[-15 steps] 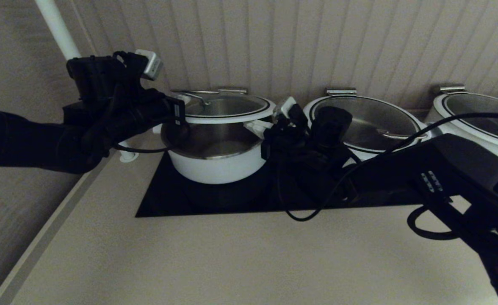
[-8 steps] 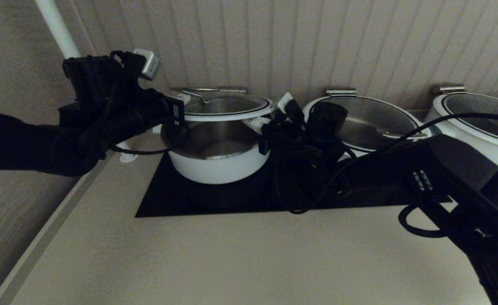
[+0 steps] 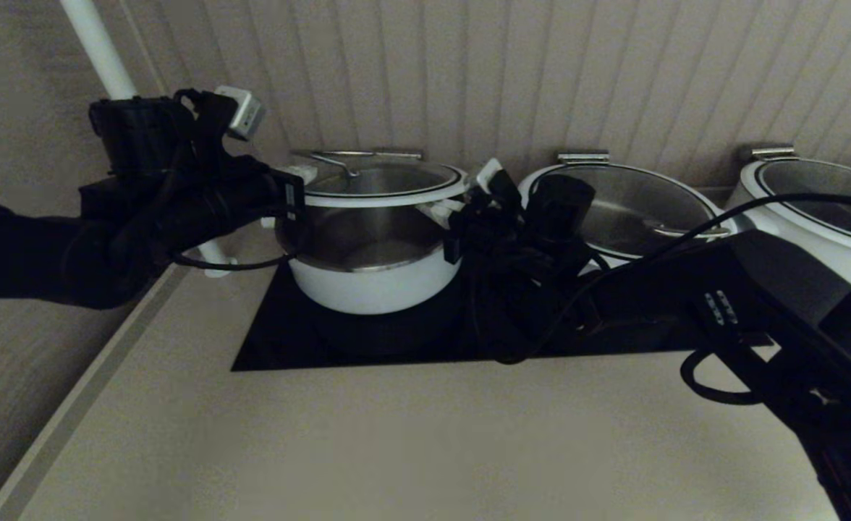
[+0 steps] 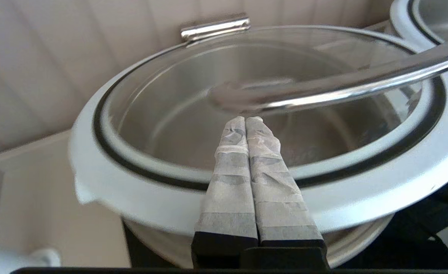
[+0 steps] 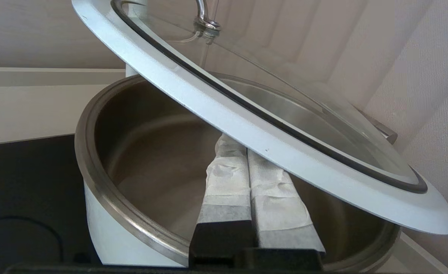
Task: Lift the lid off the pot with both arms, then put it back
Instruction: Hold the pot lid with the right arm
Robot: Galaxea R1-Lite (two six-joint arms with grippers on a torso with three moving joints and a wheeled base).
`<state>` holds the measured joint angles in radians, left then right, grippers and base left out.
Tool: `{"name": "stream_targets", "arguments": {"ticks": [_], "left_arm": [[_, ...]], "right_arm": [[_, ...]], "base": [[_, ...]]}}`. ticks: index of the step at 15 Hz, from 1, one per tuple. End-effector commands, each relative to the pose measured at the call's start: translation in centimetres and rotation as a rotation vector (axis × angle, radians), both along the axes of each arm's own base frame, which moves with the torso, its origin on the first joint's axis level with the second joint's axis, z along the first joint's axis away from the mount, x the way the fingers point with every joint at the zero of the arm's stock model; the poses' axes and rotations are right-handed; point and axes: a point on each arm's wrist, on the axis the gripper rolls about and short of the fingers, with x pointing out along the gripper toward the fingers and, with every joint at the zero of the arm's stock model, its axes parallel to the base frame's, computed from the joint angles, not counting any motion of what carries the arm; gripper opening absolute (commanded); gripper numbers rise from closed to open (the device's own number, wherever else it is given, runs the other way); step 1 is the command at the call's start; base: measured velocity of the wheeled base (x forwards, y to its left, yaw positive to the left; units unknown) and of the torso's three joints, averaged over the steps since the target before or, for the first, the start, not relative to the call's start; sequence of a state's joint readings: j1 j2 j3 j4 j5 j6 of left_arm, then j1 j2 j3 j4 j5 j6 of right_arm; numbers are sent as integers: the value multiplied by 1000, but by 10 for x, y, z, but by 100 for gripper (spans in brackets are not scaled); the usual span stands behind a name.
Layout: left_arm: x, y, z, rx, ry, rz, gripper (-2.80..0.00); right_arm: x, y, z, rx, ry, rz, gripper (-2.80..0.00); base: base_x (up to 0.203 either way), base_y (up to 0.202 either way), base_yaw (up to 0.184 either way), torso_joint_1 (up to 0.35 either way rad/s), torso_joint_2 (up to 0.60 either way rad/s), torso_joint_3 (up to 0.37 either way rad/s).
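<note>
Lid [image 3: 382, 181]: tilted open on the pot [image 3: 371, 268], its back edge still down, centre-left of the head view; not quite level, and a gap shows between its white rim and the pot's steel lip.
Left gripper [image 3: 288, 202]: at the lid's left edge; its wrist view shows the taped fingers [image 4: 231, 182] pressed together, lying over the rim and pointing at the wire handle [image 4: 323, 89].
Right gripper [image 3: 462, 217]: at the lid's right edge; taped fingers [image 5: 228, 182] closed side by side, tucked beneath the rim, seemingly propping it, not pinching it.
Pot: stands on the black hob [image 3: 288, 340] set in the table [image 3: 396, 449], partly uncovered.
Neighbours: a wider lidded pot [image 3: 628, 210] just right of the right gripper.
Stage, judged: lid partly raised; replacing remains.
Risk: neither grip looks like a true clamp, so uneven lowering could let the lid slide off the fingers and knock the pot's lip or land crooked.
</note>
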<state>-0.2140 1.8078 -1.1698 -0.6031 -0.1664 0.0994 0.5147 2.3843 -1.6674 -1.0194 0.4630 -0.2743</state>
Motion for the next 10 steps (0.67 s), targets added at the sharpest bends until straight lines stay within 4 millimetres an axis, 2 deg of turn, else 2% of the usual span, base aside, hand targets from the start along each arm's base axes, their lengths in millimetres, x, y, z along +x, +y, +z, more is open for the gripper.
{"name": "stream_targets", "arguments": {"ticks": [1, 6, 10], "left_arm": [[-8, 6, 9, -2, -11, 11, -280], [-26, 18, 23, -4, -20, 35, -280], [-47, 23, 23, -2, -4, 41, -280]], "right_arm": [[-1, -1, 3, 5, -14, 2, -280], [0, -3, 6, 7, -18, -3, -280], [-1, -3, 7, 8, -19, -4, -280]], "base": [[0, 0, 0, 0, 0, 0], [0, 0, 0, 0, 0, 0], [0, 0, 0, 0, 0, 0]]}}
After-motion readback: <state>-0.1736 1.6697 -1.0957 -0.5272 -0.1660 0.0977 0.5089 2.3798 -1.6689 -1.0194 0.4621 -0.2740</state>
